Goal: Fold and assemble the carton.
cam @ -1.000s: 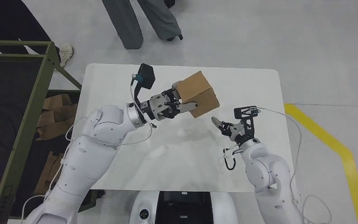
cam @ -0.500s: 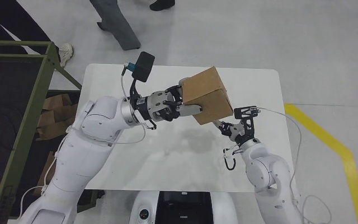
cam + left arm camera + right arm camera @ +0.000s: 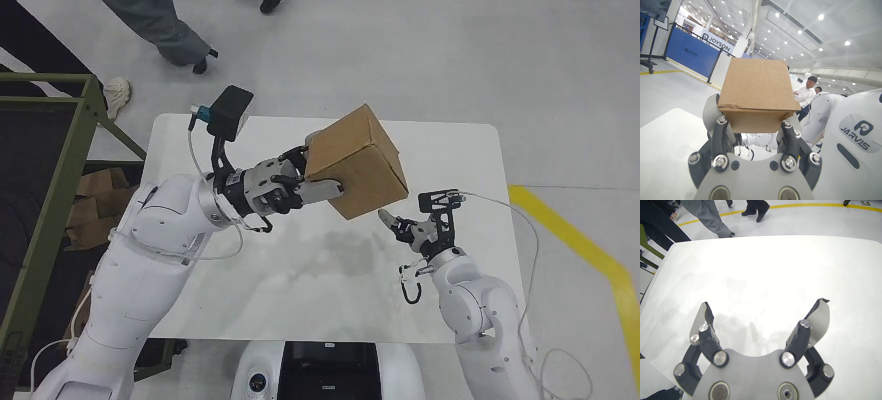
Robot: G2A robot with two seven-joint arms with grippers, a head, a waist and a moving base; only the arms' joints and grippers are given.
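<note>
A brown cardboard carton [image 3: 357,160], folded into a closed box, hangs in the air over the far middle of the white table [image 3: 460,150]. My left gripper [image 3: 318,178] is shut on its near-left edge; in the left wrist view the carton [image 3: 757,89] sits between the fingers [image 3: 720,130], tilted upward. My right gripper [image 3: 390,222] rests low over the table just right of and below the carton, apart from it. In the right wrist view this gripper [image 3: 762,311] is open with bare table [image 3: 761,266] between its fingers.
A green metal rack [image 3: 50,160] with cardboard pieces stands off the table's left side. A yellow floor line [image 3: 580,240] runs at the right. People's legs [image 3: 160,30] pass beyond the far edge.
My left arm has lifted the carton higher and turned it, drawing it slightly left after a swing to the right. The right arm has stayed in place.
</note>
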